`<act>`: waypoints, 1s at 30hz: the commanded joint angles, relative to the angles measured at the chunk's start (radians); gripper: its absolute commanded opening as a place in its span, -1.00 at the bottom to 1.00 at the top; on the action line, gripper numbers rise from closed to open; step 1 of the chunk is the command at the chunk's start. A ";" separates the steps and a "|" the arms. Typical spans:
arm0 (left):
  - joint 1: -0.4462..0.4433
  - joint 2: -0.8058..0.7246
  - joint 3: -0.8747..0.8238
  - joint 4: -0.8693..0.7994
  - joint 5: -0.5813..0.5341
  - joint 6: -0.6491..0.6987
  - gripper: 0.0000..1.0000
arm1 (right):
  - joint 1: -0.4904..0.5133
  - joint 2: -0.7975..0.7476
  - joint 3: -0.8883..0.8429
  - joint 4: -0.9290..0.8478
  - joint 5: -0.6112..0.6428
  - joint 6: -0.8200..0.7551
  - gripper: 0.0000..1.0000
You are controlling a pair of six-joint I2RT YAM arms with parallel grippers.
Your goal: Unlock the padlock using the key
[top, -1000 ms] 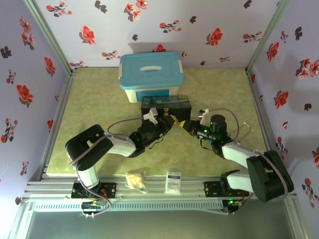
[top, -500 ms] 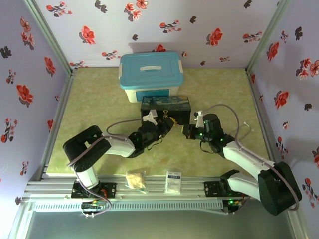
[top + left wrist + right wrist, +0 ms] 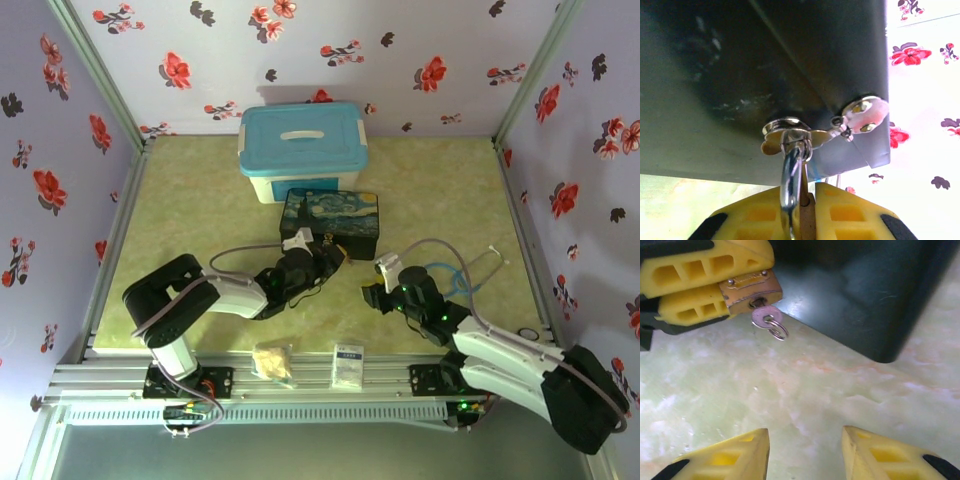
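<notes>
The brass padlock (image 3: 750,290) is pinched between the yellow fingers (image 3: 690,275) of my left gripper (image 3: 807,187), which is shut on it. Its silver shackle (image 3: 790,185) runs through the hasp (image 3: 790,136) on the dark Starry-Night tin (image 3: 330,218). The small grey key (image 3: 762,316) sticks in the keyhole at the padlock's bottom, with a small ring (image 3: 778,331) hanging from it. My right gripper (image 3: 805,450) is open over bare table, a short way back from the key, holding nothing. From above, the left gripper (image 3: 338,255) sits at the tin's front and the right gripper (image 3: 370,292) lies nearer the front edge.
A white box with a blue lid (image 3: 303,148) stands just behind the tin. A blue cable loop (image 3: 452,276) lies to the right of my right arm. A beige packet (image 3: 272,360) and a white card (image 3: 348,364) rest on the front rail. Floral walls close three sides.
My right gripper has let go and drawn back from the padlock toward the front edge, leaving the key in the keyhole. The left gripper still holds the padlock at the tin.
</notes>
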 commanded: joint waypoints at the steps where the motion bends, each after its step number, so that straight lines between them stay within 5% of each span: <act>1: 0.016 -0.030 -0.009 0.027 0.023 0.027 -1.00 | 0.007 -0.013 -0.008 0.130 0.053 -0.121 -0.25; 18: 0.029 0.000 -0.061 0.136 0.060 -0.033 -1.00 | 0.202 0.327 0.037 0.457 0.277 -0.434 -0.34; 30: 0.025 0.053 -0.046 0.206 0.087 -0.082 -1.00 | 0.215 0.454 0.086 0.559 0.341 -0.484 -0.50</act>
